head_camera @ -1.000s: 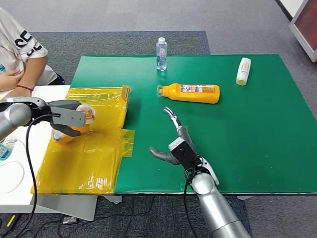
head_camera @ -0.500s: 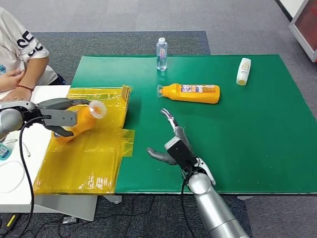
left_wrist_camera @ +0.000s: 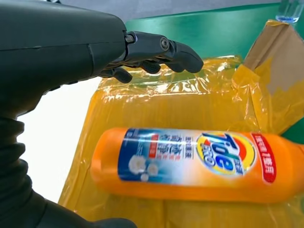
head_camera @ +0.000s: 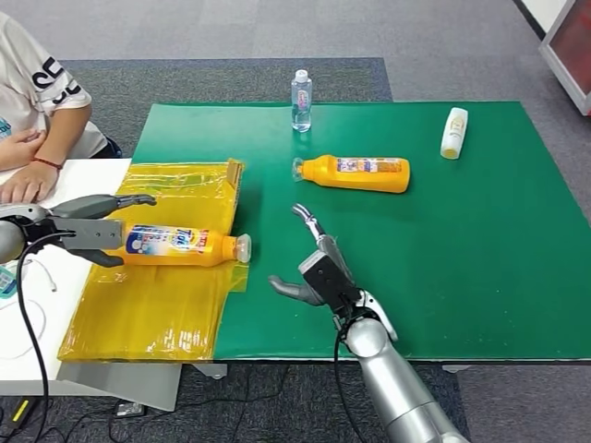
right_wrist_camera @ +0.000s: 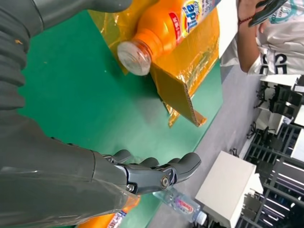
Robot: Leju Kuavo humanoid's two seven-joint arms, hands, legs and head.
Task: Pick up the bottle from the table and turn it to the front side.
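The left robot hand point(head_camera: 94, 226) sits at the base end of the orange bottle point(head_camera: 177, 245), fingers spread above and below it; the left wrist view shows the fingers point(left_wrist_camera: 157, 50) hovering clear of the bottle, so this robot hand looks open, holding nothing. The bottle lies on its side on the yellow plastic sheet point(head_camera: 160, 314) at the left of the green worktop point(head_camera: 452, 240), cap point(head_camera: 243, 246) pointing right toward the sheet's edge. Its printed label faces up, which is probably why it has been laid down this way: the front side is now on show, so the turning step appears finished.

The right robot hand point(head_camera: 317, 272) hovers over the near middle of the worktop, palm open and fingers apart, empty. It seems parked as a standby rather than reaching for anything.

Compared with a second ago, the bottle has changed most. Then it was held in the left robot hand, raised, with its cap end toward the camera and the label hidden; now it rests flat, stretched out to the right, and the hand has let go of it. The right robot hand has drifted slightly left and nearer.

Farther off, a second orange bottle point(head_camera: 355, 173) lies on its side in the middle, a clear water bottle point(head_camera: 301, 100) stands at the far edge, and a white bottle point(head_camera: 454, 133) lies far right. A person's forearm point(head_camera: 42, 148) rests on the white table point(head_camera: 42, 295) at the left.
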